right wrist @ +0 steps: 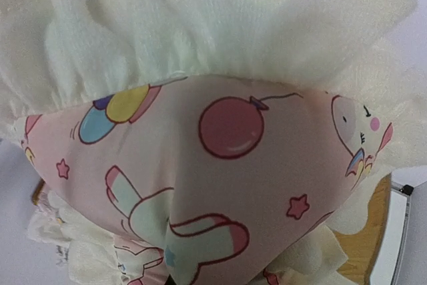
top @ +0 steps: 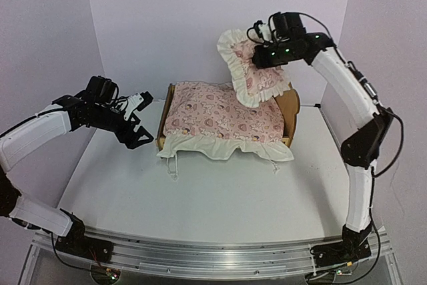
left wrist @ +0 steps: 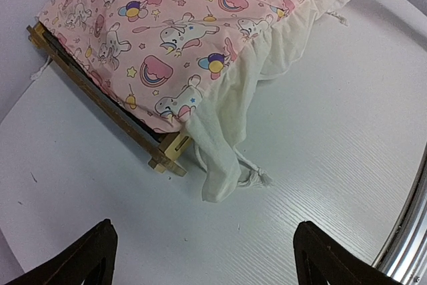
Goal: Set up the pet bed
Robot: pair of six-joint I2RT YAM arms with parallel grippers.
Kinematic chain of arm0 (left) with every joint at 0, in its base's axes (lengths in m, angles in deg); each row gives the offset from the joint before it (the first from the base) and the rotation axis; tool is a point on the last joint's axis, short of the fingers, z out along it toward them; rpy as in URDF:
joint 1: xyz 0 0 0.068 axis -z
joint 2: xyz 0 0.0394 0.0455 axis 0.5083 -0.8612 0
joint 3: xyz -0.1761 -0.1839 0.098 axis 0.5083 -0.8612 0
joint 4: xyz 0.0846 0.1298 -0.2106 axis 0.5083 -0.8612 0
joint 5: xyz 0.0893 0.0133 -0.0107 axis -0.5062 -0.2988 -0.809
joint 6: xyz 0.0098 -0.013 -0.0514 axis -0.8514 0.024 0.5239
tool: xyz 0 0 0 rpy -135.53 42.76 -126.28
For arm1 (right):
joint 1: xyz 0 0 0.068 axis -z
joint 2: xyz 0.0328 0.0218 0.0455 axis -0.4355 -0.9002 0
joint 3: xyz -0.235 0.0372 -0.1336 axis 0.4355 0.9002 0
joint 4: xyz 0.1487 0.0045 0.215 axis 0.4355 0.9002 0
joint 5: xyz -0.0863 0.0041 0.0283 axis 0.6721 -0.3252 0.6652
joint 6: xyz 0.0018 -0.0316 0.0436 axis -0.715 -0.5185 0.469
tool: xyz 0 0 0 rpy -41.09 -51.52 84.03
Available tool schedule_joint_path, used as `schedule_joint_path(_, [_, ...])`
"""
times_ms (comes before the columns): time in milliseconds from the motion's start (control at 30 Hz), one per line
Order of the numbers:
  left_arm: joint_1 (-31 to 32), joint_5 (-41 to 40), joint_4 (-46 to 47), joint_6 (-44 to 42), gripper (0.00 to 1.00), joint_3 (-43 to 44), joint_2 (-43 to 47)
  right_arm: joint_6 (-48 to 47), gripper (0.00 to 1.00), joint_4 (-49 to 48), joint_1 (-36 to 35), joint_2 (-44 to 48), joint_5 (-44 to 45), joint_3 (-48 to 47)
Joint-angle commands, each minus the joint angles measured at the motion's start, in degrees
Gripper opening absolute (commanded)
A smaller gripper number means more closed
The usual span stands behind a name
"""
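Right end effector (top: 261, 50), clamped on the small pink cream-ruffled fabric pillow (top: 248, 75), is holding it above the headboard end of the light plywood pet bed (top: 291, 106), which is sitting mid-worktop (top: 213, 191) under its pink printed cover (top: 220, 111), so lowering and releasing it there is likely coming next.

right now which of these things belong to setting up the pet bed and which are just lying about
Part of the job:
pet bed, the wooden frame
pink cover, spread over it
ruffled pillow, held above the headboard end by the shut right gripper

Just there:
left gripper, open and empty beside the bed's foot
white table
metal rail at the near edge
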Motion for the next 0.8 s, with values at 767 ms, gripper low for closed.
schedule_joint_path(767, [-3.9,3.2,0.7,1.9,0.96,-0.8,0.9,13.6,0.3,-11.3,5.9,-12.9,13.4,7.1])
